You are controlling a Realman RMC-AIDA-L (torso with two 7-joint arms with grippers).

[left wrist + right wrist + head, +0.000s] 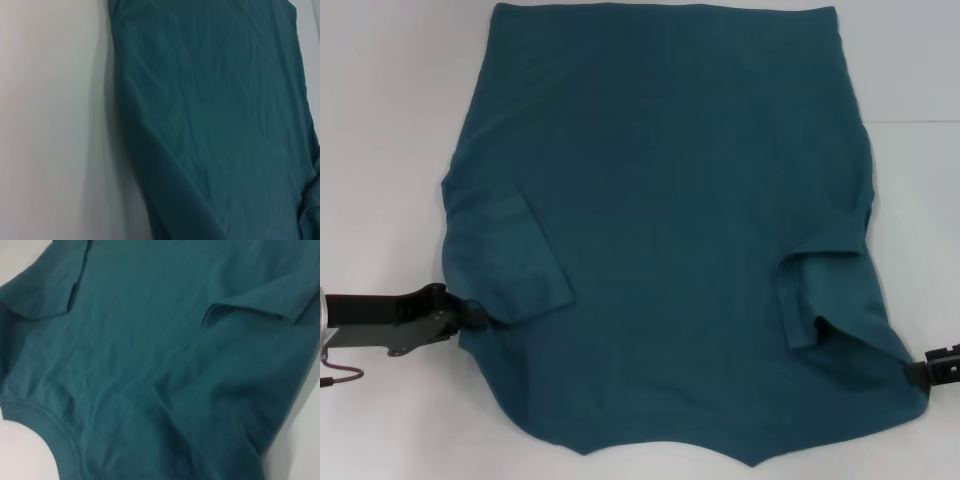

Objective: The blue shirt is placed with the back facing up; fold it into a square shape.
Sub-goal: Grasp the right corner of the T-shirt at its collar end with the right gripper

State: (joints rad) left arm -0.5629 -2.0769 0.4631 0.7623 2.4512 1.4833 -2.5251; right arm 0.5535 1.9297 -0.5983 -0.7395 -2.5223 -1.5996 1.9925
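White table (pixel 390 120), blue shirt (pixel 660 200) spread flat (sleeves folded inward)

Blue shirt (pixel 165 365) spread wrinkled, ribbed collar (pixel 55 432), sleeves folded inward

The left gripper (pixel 470 316) is a black, angular metal body with a rounded dark tip, small pale screws on its side and a thin dark-red cable looping behind. The right gripper (pixel 920 372) shows only a short black block with tiny pale marks.
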